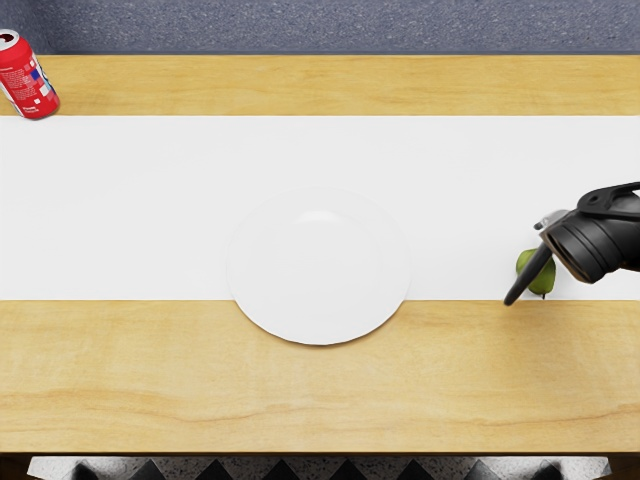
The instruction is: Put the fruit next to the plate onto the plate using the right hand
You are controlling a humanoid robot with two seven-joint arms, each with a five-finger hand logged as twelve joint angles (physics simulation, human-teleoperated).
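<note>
A white round plate (pixel 318 266) lies in the middle of the table, with nothing on it. A small green fruit (pixel 545 280) sits on the table far to the plate's right, at the front edge of the white runner. My right hand (pixel 575 247) reaches in from the right edge and is right at the fruit, covering its upper right part. Most of the fruit shows from under the dark hand. I see no left arm.
A white runner (pixel 150 200) crosses the wooden table (pixel 300 390) from left to right, under the plate. A red soda can (pixel 27 75) stands at the far left corner.
</note>
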